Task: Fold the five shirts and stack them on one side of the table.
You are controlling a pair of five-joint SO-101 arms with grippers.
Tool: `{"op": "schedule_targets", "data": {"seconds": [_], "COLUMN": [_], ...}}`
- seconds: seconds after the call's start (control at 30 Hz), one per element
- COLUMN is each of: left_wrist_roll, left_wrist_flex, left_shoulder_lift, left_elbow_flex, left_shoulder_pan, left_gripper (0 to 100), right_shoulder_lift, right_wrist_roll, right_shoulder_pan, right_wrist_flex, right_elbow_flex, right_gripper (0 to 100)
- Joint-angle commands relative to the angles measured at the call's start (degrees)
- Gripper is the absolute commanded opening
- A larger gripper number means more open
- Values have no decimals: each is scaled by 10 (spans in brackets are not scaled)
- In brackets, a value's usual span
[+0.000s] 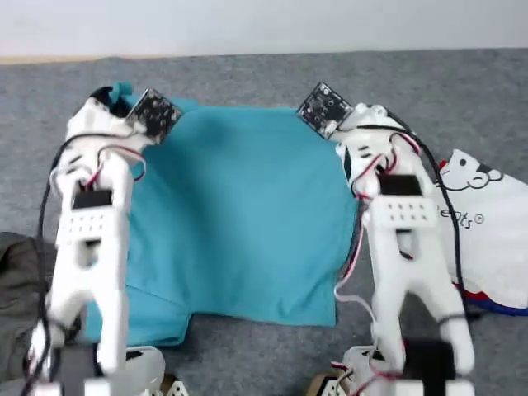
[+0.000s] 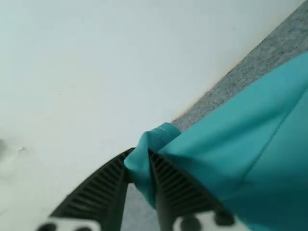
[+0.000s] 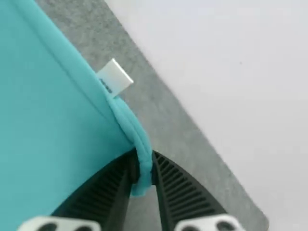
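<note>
From above, a soft grey table top (image 1: 462, 99) runs up to a plain white wall (image 1: 247, 25) along the top of the picture. A big blue-green cloth shirt (image 1: 247, 223) is held up by its upper corners in the middle. The left white arm (image 1: 91, 223) stands over its upper left corner and the right white arm (image 1: 396, 223) over its upper right corner. A white cloth with a printed picture (image 1: 495, 223) lies at the right edge, and a dark grey cloth (image 1: 16, 280) at the lower left edge. In the left wrist view, the left black pincer (image 2: 139, 161) pinches a bunched bit of the shirt's edge, with grey table and white wall behind. In the right wrist view, the right black pincer (image 3: 143, 163) squeezes the shirt's thick hem, near a small white tag (image 3: 115, 77).
</note>
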Motion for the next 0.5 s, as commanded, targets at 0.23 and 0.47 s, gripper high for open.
{"op": "schedule_targets", "data": {"seconds": [0.23, 0.47], "left_wrist_roll": [-5, -5], "left_wrist_flex": [-21, 48], "left_shoulder_lift": [278, 308], "left_elbow_flex": [-311, -339], "left_shoulder_pan": [-1, -1], "left_gripper": [5, 5], "right_shoulder_lift": [257, 309], "right_wrist_roll": [49, 49], "right_shoulder_pan": [-2, -14], "right_wrist_flex": [-29, 64], "right_elbow_flex": [-349, -428], "right_gripper": [11, 11]}}
